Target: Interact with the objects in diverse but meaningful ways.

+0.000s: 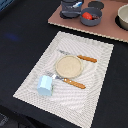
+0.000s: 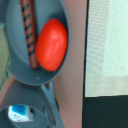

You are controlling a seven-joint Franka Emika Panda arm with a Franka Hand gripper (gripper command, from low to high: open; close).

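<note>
We cannot see the jaws in either view, so we cannot tell how far open they are or whether they hold anything. The red tomato [image 2: 51, 44] lies beside the brown sausage [image 2: 29, 31] inside a grey pot [image 2: 17, 60], far across the worktop [image 1: 20, 30].

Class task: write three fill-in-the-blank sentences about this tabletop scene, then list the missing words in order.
1. The red tomato lies in a grey pan beside a brown ____.
2. The round plate sits on the striped ____.
3. The light-blue cup is lying on its ____.

Missing words: sausage; placemat; side
</note>
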